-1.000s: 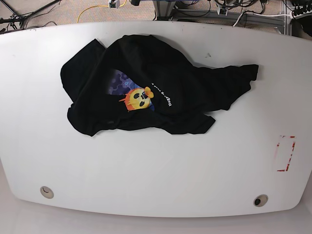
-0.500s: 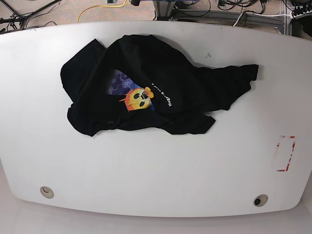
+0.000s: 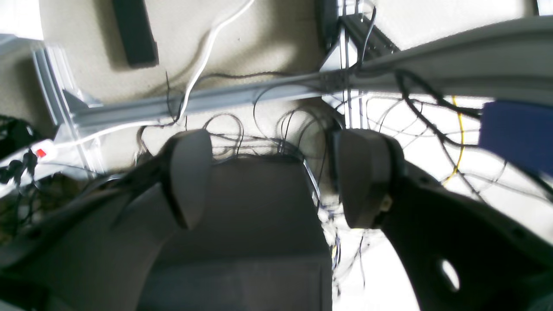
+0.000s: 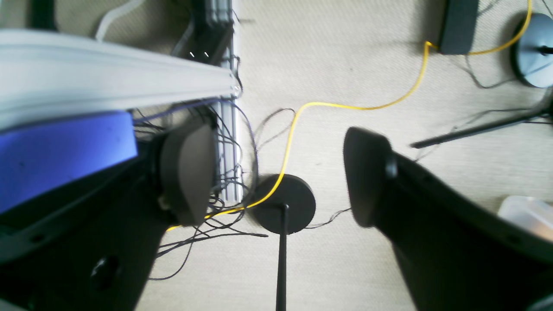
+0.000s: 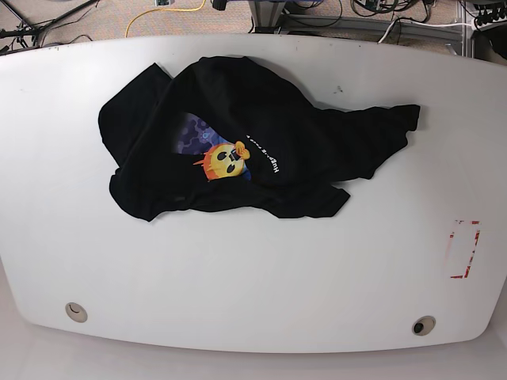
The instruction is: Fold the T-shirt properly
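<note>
The black T-shirt (image 5: 253, 142) lies crumpled on the white table (image 5: 253, 277), left of centre toward the back. Its orange-yellow flaming face print (image 5: 224, 160) on a blue-purple patch shows partly, with small white lettering beside it. One part stretches out to the right (image 5: 388, 127). Neither arm shows in the base view. In the left wrist view my left gripper (image 3: 272, 177) is open and empty, off the table over cables. In the right wrist view my right gripper (image 4: 281, 177) is open and empty above the carpet floor.
A red-and-white marked rectangle (image 5: 463, 248) sits near the table's right edge. Two round holes (image 5: 76, 311) (image 5: 423, 325) lie near the front edge. Cables, a yellow cord (image 4: 345, 106) and a round black stand base (image 4: 283, 209) lie on the floor behind the table.
</note>
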{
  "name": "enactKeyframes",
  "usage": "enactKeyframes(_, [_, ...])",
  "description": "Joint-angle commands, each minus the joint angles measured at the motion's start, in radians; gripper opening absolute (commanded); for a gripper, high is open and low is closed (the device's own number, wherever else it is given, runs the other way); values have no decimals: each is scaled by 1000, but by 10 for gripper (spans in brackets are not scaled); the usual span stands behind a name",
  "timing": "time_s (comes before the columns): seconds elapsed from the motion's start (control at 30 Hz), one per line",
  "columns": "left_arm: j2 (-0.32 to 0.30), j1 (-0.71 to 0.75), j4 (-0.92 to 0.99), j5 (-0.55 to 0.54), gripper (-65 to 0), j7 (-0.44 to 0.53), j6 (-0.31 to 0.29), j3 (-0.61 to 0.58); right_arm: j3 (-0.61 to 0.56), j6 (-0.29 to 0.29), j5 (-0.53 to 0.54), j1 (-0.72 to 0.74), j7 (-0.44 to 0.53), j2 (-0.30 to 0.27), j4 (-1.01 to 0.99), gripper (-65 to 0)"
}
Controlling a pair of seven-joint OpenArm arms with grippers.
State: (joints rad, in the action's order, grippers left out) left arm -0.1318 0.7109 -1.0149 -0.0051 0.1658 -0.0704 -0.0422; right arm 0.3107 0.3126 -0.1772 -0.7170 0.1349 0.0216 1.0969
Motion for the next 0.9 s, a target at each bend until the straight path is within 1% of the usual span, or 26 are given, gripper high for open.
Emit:
enactKeyframes(0.0, [3, 27, -35, 1, -227, 18, -2, 1, 1, 2, 3, -25, 25, 5, 45, -203])
enactKeyframes(0.07, [22, 38, -61, 5, -226, 5, -3, 11, 1, 4, -10, -50, 18, 10, 91, -202])
enactKeyframes(0.33, [36, 76, -151, 2, -227, -20, -4, 30, 1, 4, -11, -94, 10, 15, 162, -199])
enactKeyframes(0.47, [47, 121, -255, 5, -228, -56, -2, 54, 2, 7, -10, -153, 10, 24, 256, -199])
enactKeyframes(0.67, [51, 159, -350, 1, -228, -87, -4, 80, 3, 8, -9, -196, 9, 33, 333, -199])
enactKeyframes(0.73, [51, 169, -383, -2, -228, -96, -4, 92, 3, 7, -10, -212, 10, 36, 355, -200])
enactKeyframes(0.8, [47, 209, -465, -17, -222, -132, -2, 143, 3, 10, -9, -260, 7, 47, 415, -194])
enactKeyframes(0.87, [47, 222, -489, -28, -221, -136, -2, 158, 1, 10, -9, -270, 8, 47, 433, -195])
